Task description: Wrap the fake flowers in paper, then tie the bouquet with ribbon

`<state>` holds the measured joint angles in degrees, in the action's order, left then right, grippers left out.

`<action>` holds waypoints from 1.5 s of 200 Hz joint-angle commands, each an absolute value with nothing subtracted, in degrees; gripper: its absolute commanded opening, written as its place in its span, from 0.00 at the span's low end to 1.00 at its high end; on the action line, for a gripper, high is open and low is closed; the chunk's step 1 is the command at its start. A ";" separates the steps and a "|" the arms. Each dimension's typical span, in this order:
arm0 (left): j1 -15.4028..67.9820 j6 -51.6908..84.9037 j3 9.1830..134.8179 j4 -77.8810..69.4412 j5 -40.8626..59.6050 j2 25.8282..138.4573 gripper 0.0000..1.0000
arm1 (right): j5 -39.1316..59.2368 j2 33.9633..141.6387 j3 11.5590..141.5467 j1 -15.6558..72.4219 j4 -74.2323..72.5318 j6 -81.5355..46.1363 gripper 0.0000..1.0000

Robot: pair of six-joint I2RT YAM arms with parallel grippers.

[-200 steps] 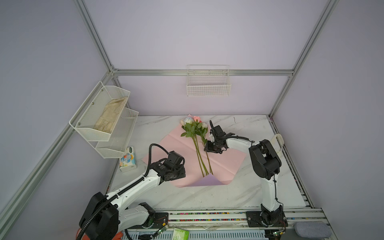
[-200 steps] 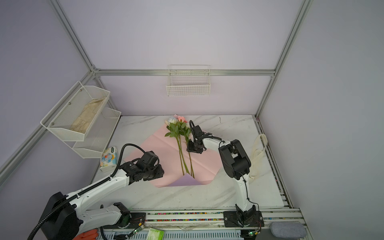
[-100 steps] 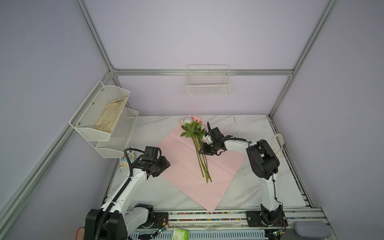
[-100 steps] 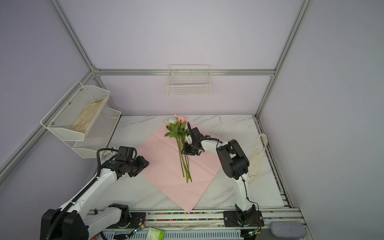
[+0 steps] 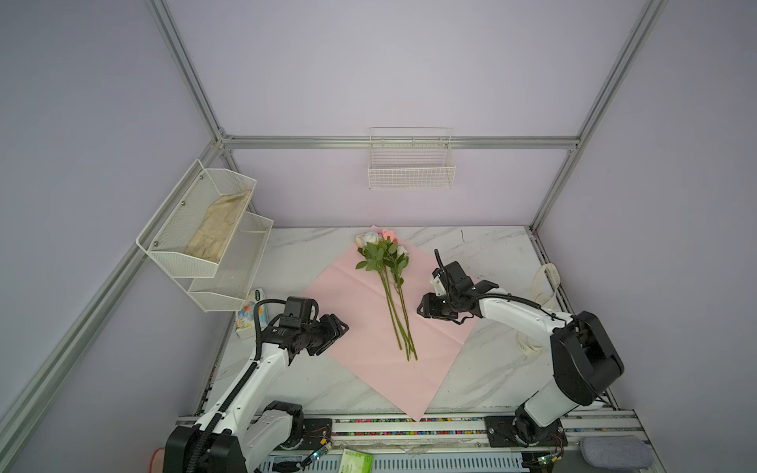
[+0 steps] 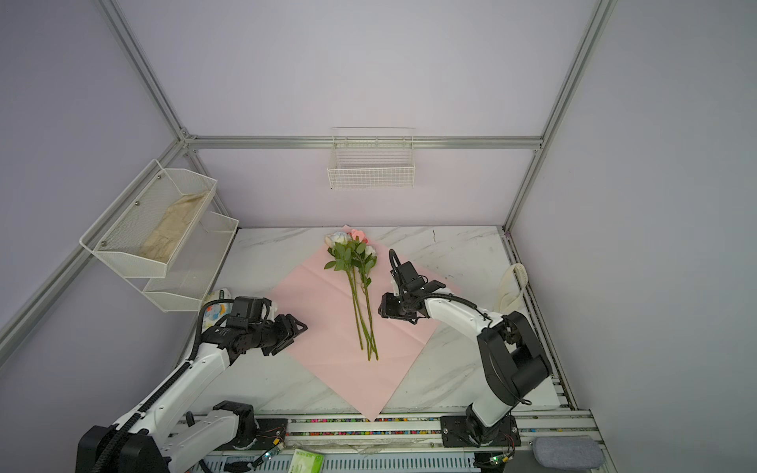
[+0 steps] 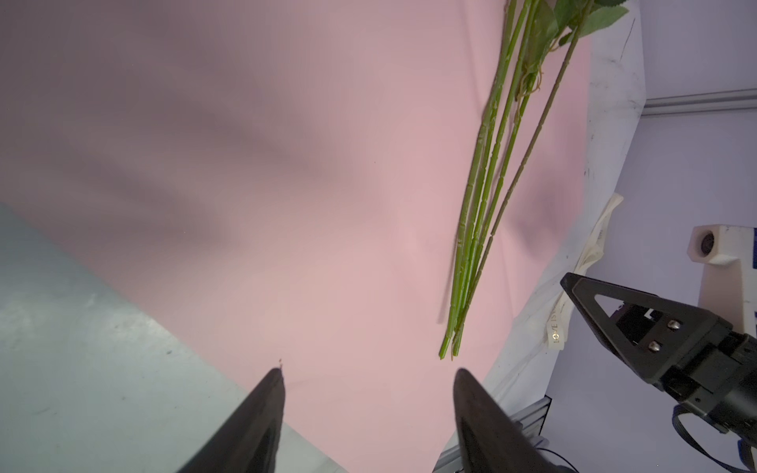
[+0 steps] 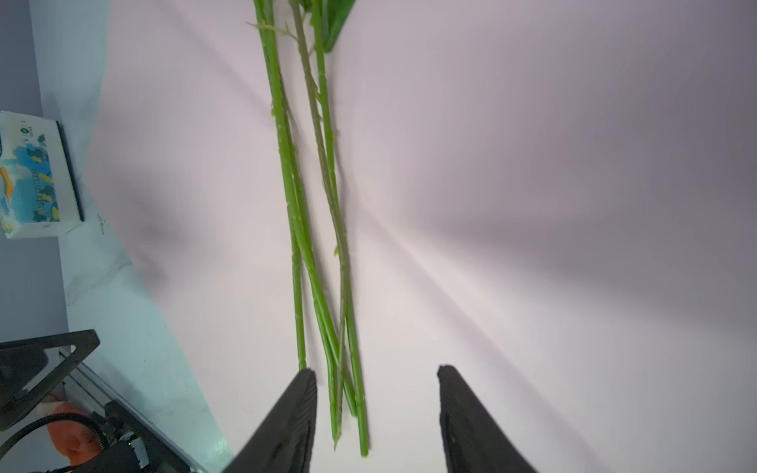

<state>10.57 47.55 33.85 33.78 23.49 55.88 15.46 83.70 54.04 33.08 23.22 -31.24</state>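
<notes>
In both top views the bouquet of fake flowers [image 5: 380, 253] [image 6: 348, 252] lies flat at frame centre on a pink paper sheet [image 5: 352, 311]. Its pale blooms point to the back wall and its thin green stems run toward the lower edge. The left gripper [image 5: 339, 336] sits lower left of the stems, well apart. The right gripper [image 5: 422, 305] is just right of them, not touching.

Left wrist view: the left gripper [image 7: 368, 372] gapes wide and empty, with the stem ends [image 7: 487, 184] beyond its fingertips.

Right wrist view: the right gripper [image 8: 375, 368] is parted and grips nothing; the stem ends [image 8: 285, 164] lie on the paper, seen between its fingers.

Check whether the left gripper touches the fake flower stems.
Apart. In both top views a wide strip of bare pink paper lies between the left gripper and the stems of the bouquet of fake flowers.
</notes>
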 commanded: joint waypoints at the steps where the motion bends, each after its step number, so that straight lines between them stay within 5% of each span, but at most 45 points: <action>1: 11.75 48.95 30.26 32.09 25.39 52.45 0.66 | 11.55 74.80 48.84 33.33 25.72 -37.86 0.51; 77: 12.13 49.13 27.57 34.62 24.66 47.00 0.67 | 7.06 59.82 39.09 33.31 31.15 -45.73 0.51; 167: 12.65 52.09 24.37 35.16 25.57 42.58 0.71 | 23.26 50.54 28.16 34.53 28.74 -50.86 0.49; 236: 12.66 50.54 24.87 33.79 25.61 45.43 0.72 | 27.55 47.71 22.68 40.21 25.95 -56.58 0.51; 300: 12.66 49.77 25.75 32.96 25.67 47.30 0.72 | 25.17 56.79 19.31 45.72 13.16 -61.92 0.53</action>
<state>12.43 51.35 25.91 34.74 24.36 47.00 26.68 53.82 20.56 44.34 19.59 -58.11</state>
